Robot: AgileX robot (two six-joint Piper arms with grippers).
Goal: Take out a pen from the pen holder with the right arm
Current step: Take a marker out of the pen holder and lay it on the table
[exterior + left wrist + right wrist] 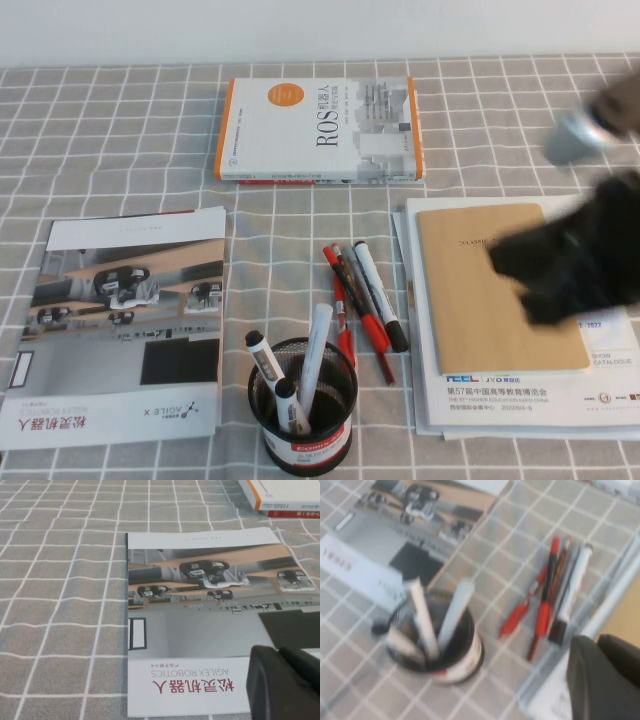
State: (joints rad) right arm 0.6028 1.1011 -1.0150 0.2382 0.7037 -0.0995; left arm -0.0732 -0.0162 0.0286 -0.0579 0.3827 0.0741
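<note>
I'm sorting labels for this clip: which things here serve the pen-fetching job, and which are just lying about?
In the job: pen holder, its three pens, right gripper over the tan notebook, jaws shut.
Lying about: loose pens, ROS book, brochure, tan notebook, papers, left gripper by the brochure.

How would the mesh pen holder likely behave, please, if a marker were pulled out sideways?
The pen holder looks light, open mesh with three markers, so it may slide on the cloth. The tall white marker leans on its rim and could tip it. The right gripper, shut, hangs over the tan notebook; the left gripper hovers short of the AgileX brochure.
</note>
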